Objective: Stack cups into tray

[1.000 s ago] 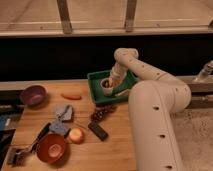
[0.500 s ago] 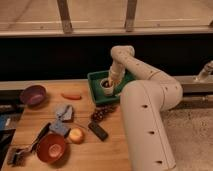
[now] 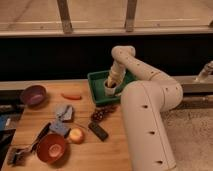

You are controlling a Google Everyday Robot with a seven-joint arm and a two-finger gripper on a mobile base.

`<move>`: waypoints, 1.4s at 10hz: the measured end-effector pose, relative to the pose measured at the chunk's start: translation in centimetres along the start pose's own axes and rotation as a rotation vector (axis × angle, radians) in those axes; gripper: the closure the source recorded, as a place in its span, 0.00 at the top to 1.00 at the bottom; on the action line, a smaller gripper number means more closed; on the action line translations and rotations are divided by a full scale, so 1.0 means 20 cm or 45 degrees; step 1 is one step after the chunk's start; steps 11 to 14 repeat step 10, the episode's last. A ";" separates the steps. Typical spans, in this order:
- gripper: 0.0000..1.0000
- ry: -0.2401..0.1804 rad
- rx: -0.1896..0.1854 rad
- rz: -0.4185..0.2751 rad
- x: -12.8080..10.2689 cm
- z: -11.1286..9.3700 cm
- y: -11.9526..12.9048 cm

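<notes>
The green tray (image 3: 97,85) stands at the far edge of the wooden table. A cream-white cup (image 3: 110,90) stands upright inside it, near its middle. My gripper (image 3: 111,82) reaches down from the white arm and is right at the top of this cup, covering its opening. The dark grey cup is inside the cream cup.
A purple bowl (image 3: 33,95) is at the far left, with a carrot (image 3: 71,96) beside it. Dark grapes (image 3: 99,114), a black bar (image 3: 98,131), an apple (image 3: 76,135), grey packets (image 3: 63,112) and a red-orange bowl (image 3: 51,147) lie nearer. My bulky arm (image 3: 147,125) covers the right side.
The arm's upper link has swung a little to the left. The gripper stays at the cream-white cup in the tray.
</notes>
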 end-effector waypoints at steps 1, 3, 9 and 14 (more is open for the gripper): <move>0.80 -0.007 0.000 0.005 0.00 -0.01 -0.01; 0.80 -0.052 0.015 0.009 -0.04 -0.10 -0.03; 0.80 -0.242 0.068 0.023 -0.16 -0.51 -0.09; 0.80 -0.242 0.067 0.019 -0.17 -0.51 -0.08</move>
